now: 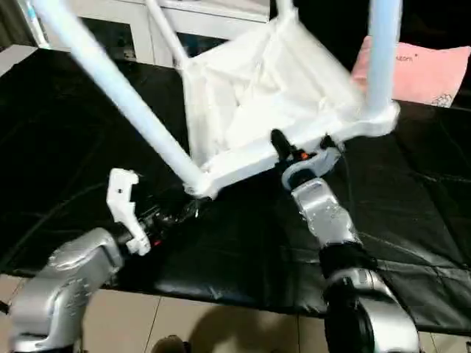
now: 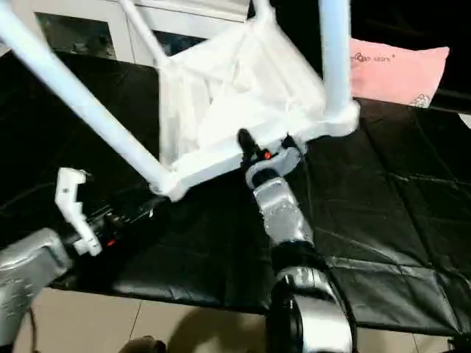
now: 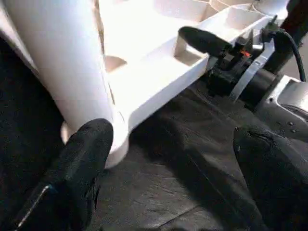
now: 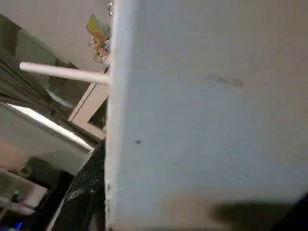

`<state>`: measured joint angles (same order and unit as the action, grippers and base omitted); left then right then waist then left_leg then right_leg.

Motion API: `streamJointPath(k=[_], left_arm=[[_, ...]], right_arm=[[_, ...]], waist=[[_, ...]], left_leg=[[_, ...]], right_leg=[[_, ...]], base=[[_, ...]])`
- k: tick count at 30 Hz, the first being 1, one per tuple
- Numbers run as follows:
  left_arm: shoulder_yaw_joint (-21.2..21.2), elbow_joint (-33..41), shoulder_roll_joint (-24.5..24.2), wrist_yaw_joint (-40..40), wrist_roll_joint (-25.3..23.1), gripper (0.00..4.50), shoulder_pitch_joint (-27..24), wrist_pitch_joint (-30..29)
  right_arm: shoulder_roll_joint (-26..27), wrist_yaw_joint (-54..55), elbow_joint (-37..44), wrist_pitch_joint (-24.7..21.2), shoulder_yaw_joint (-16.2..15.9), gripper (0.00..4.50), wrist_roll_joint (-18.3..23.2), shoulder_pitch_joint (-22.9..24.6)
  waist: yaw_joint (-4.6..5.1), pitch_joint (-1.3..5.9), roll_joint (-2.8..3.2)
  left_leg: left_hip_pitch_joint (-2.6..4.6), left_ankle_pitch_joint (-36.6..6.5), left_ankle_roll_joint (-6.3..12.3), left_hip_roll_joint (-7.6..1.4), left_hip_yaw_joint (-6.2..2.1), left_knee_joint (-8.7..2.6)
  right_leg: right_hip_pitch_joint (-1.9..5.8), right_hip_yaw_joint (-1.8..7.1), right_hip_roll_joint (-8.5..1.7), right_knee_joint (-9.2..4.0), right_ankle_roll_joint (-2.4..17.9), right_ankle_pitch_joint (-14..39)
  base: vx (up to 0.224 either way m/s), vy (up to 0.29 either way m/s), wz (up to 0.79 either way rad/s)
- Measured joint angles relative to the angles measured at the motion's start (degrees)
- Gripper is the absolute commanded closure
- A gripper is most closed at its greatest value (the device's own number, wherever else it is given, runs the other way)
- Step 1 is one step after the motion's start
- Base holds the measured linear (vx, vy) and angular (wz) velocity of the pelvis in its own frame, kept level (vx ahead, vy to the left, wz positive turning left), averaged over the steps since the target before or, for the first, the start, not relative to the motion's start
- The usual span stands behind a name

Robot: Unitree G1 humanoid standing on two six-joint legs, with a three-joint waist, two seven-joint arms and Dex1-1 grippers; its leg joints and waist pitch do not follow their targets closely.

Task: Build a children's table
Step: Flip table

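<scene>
The children's table lies tilted on a black cover, its ribbed white tabletop (image 1: 257,95) facing me. Legs stick up from its corner sockets: a long one at the near left (image 1: 118,92) and one at the right (image 1: 383,51). My right gripper (image 1: 283,151) is shut on the tabletop's near rim, one black finger (image 3: 202,41) hooked inside a rib pocket. The right wrist view sits close against a flat white face of the tabletop (image 4: 207,106). My left gripper (image 3: 178,159) stands open just before the near left corner socket (image 3: 113,139), its fingers (image 3: 86,159) wide apart and holding nothing.
A pink pillow (image 1: 427,70) lies at the back right. A white glass-door cabinet (image 1: 110,29) stands behind the work surface. The black cover (image 1: 412,220) ends at a near edge, with tiled floor (image 1: 184,316) below it.
</scene>
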<state>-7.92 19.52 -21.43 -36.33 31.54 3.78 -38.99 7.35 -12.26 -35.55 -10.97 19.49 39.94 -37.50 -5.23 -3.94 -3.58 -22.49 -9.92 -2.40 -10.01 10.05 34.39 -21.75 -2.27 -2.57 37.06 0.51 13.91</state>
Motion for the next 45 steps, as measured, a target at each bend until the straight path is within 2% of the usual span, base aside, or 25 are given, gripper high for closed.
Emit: streamJointPath(k=[5, 8, 12, 16, 19, 21, 27, 36, 45], left_arm=[[0.5, 1.9, -1.2, -1.6, 0.1, 0.0, 0.8, 0.8], [1.0, 3.0, -2.0, -1.8, 0.3, 0.0, 2.6, 0.6], [2.3, 4.1, -2.8, -2.2, 0.3, 0.0, 3.9, 0.6], [3.3, 4.2, -2.8, -2.2, 0.3, 0.0, 5.3, 0.4], [3.5, 4.3, -2.8, -2.1, 0.3, 0.0, 6.5, 0.4], [3.8, 4.3, -2.8, -2.0, 0.3, 0.0, 7.2, 0.4], [3.9, 4.2, -2.8, -1.6, 0.2, 0.0, 7.4, 0.5], [4.7, 4.2, -3.0, -1.1, -0.4, 0.0, 7.4, 0.6], [6.9, 4.2, -2.9, -1.0, -1.1, 0.0, 8.4, 1.1]], right_arm=[[-0.1, 5.2, 11.0, -1.4, -3.6, 2.59, -3.6, 4.6], [-0.8, 9.3, 16.6, -3.3, -5.9, 2.58, -6.4, 5.7], [-2.7, 14.4, 24.4, -6.1, -8.4, 2.58, -10.7, 7.9], [-5.6, 17.7, 32.5, -9.2, -11.4, 2.58, -15.3, 10.7], [-7.3, 19.1, 34.4, -10.3, -13.2, 2.58, -18.7, 10.7], [-7.9, 20.2, 35.2, -11.4, -13.8, 2.58, -20.4, 10.7], [-8.9, 22.6, 37.7, -14.7, -15.8, 2.58, -23.3, 10.6], [-10.1, 23.7, 37.5, -16.3, -19.1, 2.58, -28.5, 9.8], [-10.3, 23.5, 34.1, -17.8, -20.8, 2.58, -30.6, 7.5]], waist=[[0.0, 0.03, -0.05], [0.13, 0.06, -0.07], [0.05, 0.1, -0.13], [0.08, 0.19, -0.25], [0.45, 0.45, -0.56], [0.32, 0.54, -0.71], [0.27, 0.72, -0.98], [0.27, 1.1, -1.56], [0.48, 1.47, -2.25]], left_leg=[[-0.03, 0.0, 0.01, 0.01, 0.01, 0.0], [0.19, 0.1, -0.09, 0.02, 0.02, -0.02], [0.55, 0.2, -0.2, 0.04, 0.04, -0.05], [0.58, 0.2, -0.26, 0.09, 0.07, -0.04], [0.62, 0.3, -0.37, 0.07, 0.07, -0.05], [0.65, 0.3, -0.38, 0.07, 0.07, -0.05], [0.66, 0.3, -0.39, 0.11, 0.07, -0.04], [0.66, 0.3, -0.41, 0.11, 0.07, -0.04], [0.85, 0.3, -0.44, 0.1, 0.07, -0.02]], right_leg=[[-0.03, 0.02, -0.01, -0.01, -0.1, 0.0], [0.11, 0.09, 0.0, 0.01, -0.2, -0.1], [0.5, 0.1, -0.07, -0.01, -0.6, 0.1], [0.64, 0.08, -0.17, -0.04, -0.8, 0.1], [0.64, 0.07, -0.15, -0.03, -0.8, 0.1], [0.68, 0.06, -0.15, -0.03, -0.8, 0.1], [0.71, 0.07, -0.19, -0.03, -0.9, 0.0], [0.71, 0.07, -0.19, -0.04, -0.9, 0.0], [0.67, 0.09, -0.19, -0.05, -0.9, 0.0]], base=[[0.0, 0.0, 0.0], [0.0, 0.0, 0.0], [0.0, 0.0, 0.0], [0.0, 0.0, 0.0], [0.0, 0.0, 0.0], [0.0, 0.0, 0.0], [0.0, 0.0, 0.0], [0.0, 0.0, 0.0], [0.0, 0.0, 0.0]])
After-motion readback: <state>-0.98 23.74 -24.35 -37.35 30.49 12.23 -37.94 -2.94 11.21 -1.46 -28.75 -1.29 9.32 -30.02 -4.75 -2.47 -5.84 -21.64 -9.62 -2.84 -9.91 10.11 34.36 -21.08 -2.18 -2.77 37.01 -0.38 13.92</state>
